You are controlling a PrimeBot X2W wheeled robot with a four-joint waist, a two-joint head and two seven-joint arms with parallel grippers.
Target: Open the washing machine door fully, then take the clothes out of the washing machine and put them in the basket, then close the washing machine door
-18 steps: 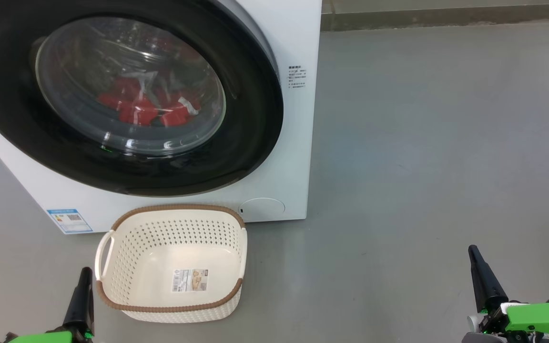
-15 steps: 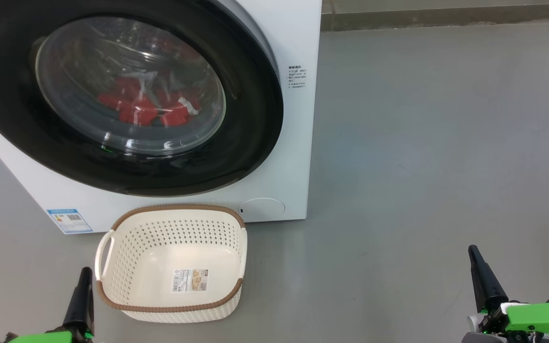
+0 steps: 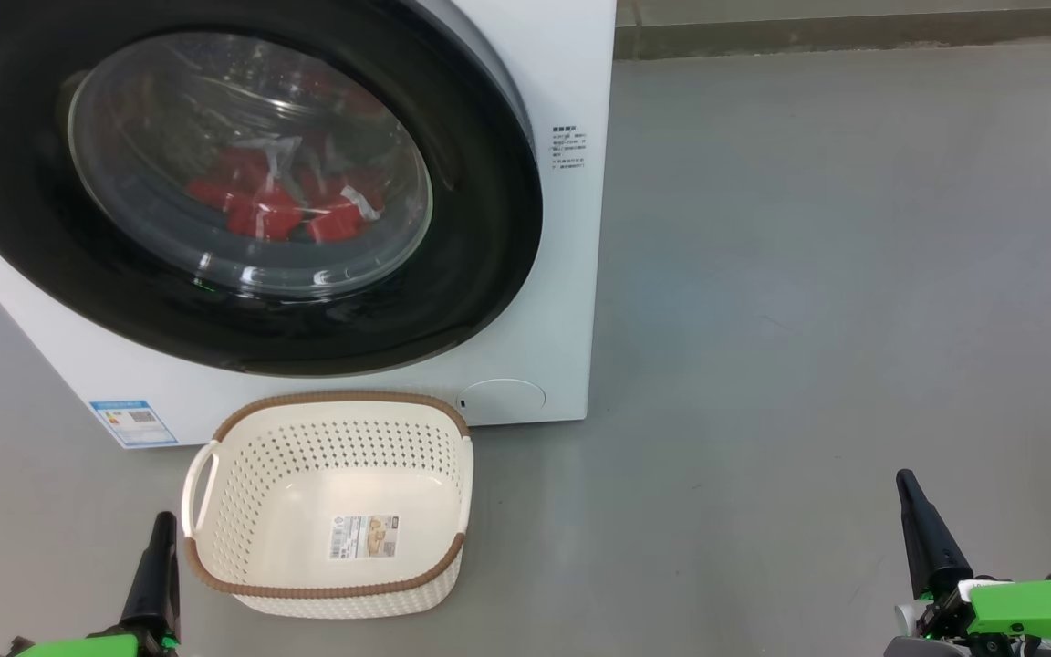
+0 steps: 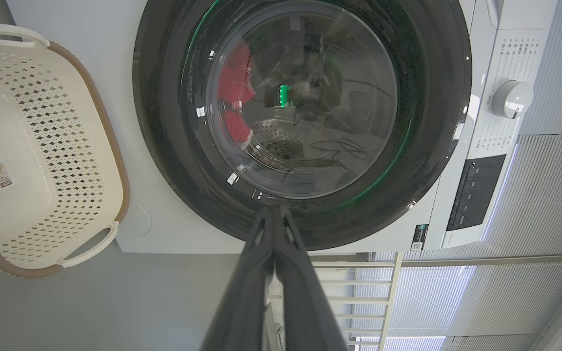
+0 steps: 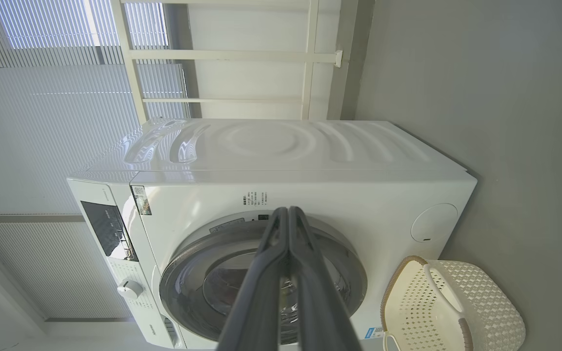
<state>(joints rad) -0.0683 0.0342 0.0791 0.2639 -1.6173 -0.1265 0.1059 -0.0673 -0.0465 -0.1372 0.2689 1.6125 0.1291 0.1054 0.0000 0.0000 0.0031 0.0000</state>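
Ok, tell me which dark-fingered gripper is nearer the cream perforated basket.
The left gripper, lower left in the head view: its tip sits right beside the cream perforated basket; the right gripper stands far across the grey floor.

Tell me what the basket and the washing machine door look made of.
Basket: likely moulded plastic, matte cream, with regular holes; its brown rim looks woven, possibly plastic. Washing machine door: glossy black surround, probably plastic, showing reflections; clear bulging centre, glass or clear plastic.
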